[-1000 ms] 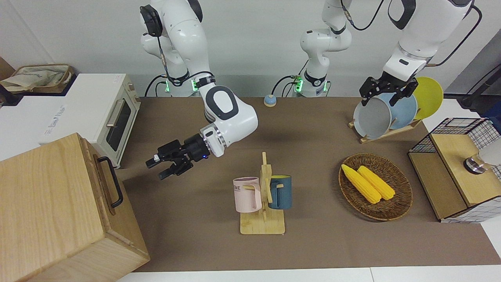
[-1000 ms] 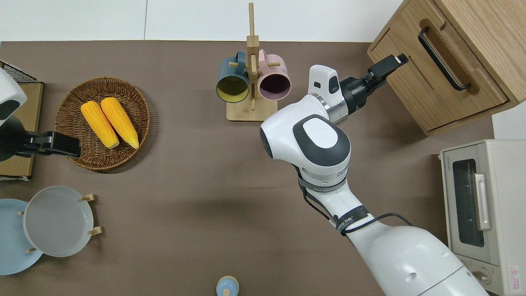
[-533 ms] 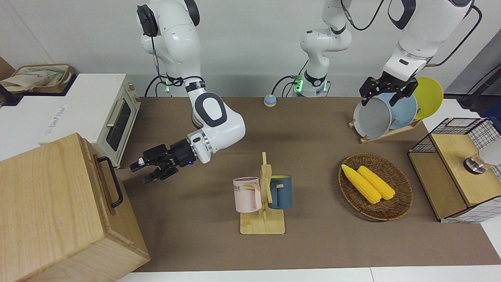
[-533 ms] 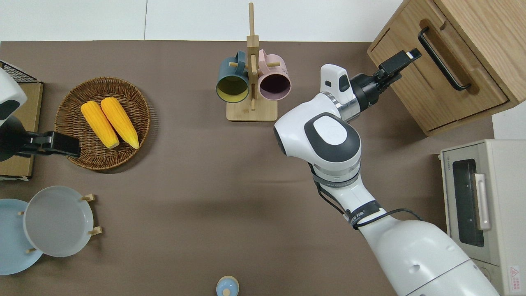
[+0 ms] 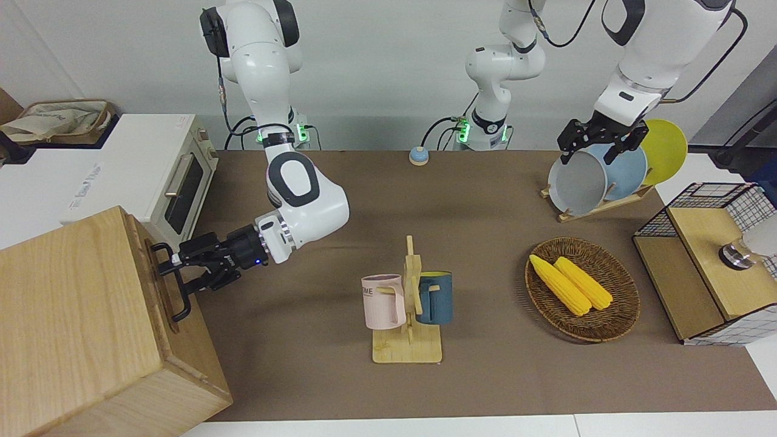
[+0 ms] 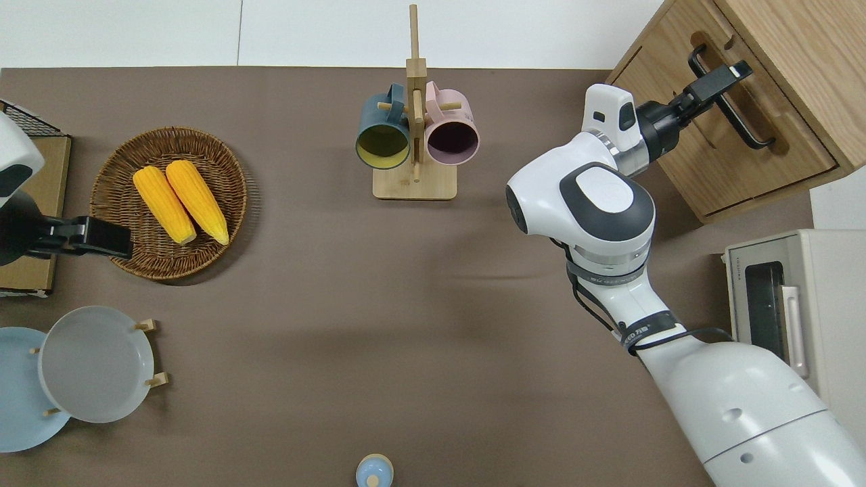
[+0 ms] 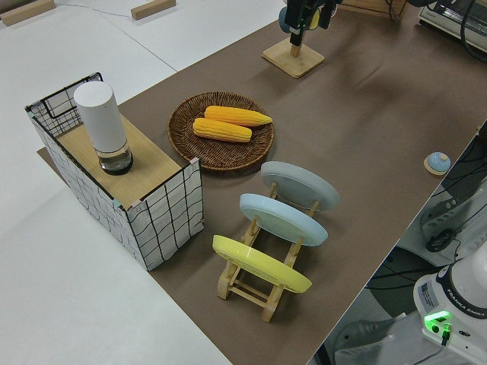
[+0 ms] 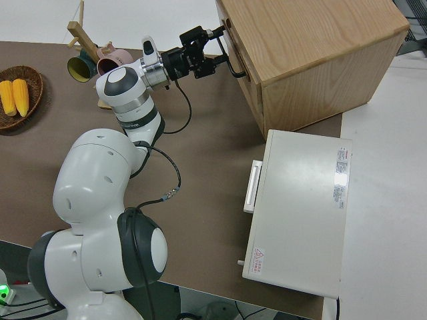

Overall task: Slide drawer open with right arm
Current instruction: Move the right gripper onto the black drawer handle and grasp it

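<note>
Moved: since a second ago the right pincer point(image 5: 193, 274) has swung from over the bare tabletop point(image 5: 485, 200) to the drawer's handle point(image 5: 172, 280), fingers spread about the bar, not clenched.
Left arm: parked.
Drawer point(image 6: 727, 138): shut, in the wooden cabinet point(image 5: 91, 328) at the right arm's end.
Handling: probably stiff, sliding on runners; light cabinet might drag along.
Hold: mid-bar, rigid metal, likely slick.
Nearby: toaster oven point(image 5: 182, 182) just beside the cabinet; mug rack point(image 5: 408, 309) well apart; nothing blocks the pull.

Brown mat point(image 5: 498, 212) covers white surface point(image 6: 135, 34). Plain pale wall point(image 5: 394, 54) at the robots' end. Even lighting, soft shadows.
</note>
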Tool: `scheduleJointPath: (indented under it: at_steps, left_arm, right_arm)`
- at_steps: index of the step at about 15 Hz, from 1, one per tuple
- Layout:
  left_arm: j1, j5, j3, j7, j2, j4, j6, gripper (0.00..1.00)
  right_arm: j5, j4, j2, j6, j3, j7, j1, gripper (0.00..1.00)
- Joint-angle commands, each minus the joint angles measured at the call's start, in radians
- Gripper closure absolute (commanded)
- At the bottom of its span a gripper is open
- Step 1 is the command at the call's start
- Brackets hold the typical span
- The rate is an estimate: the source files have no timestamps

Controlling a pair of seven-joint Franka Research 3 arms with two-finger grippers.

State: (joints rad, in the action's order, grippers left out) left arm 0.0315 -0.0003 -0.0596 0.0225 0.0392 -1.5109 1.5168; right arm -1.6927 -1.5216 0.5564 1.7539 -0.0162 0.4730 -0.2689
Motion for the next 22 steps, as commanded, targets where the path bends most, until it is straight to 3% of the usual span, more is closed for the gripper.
scheduleJointPath:
  at_steps: [1,2,5,7,8,16,22]
  left_arm:
    - [0.004,0.017,-0.006,0.01,0.011,0.026,-0.02,0.01]
    - [0.004,0.017,-0.006,0.01,0.011,0.024,-0.02,0.01]
    - [0.004,0.017,-0.006,0.01,0.011,0.026,-0.02,0.01]
    - [0.004,0.017,-0.006,0.01,0.011,0.024,-0.02,0.01]
    - [0.004,0.017,-0.006,0.01,0.011,0.024,-0.02,0.01]
    - [0.004,0.017,-0.006,0.01,0.011,0.026,-0.02,0.01]
    - [0.004,0.017,-0.006,0.01,0.011,0.026,-0.02,0.01]
  right_arm:
    - [-0.033,-0.014,0.002,0.022,-0.011,0.035,0.014,0.119]
    - [-0.032,-0.014,0.002,0.022,-0.011,0.038,0.013,0.229]
    - [-0.019,-0.012,0.002,0.022,-0.011,0.038,0.013,0.704]
    - [-0.018,-0.012,0.002,0.021,-0.011,0.038,0.013,0.92]
    - [-0.018,-0.012,0.002,0.021,-0.011,0.038,0.013,0.981]
    - [-0.007,-0.011,-0.001,0.021,-0.013,0.036,0.004,1.0]
    - [0.065,0.006,-0.007,-0.001,-0.025,0.024,-0.044,1.0]
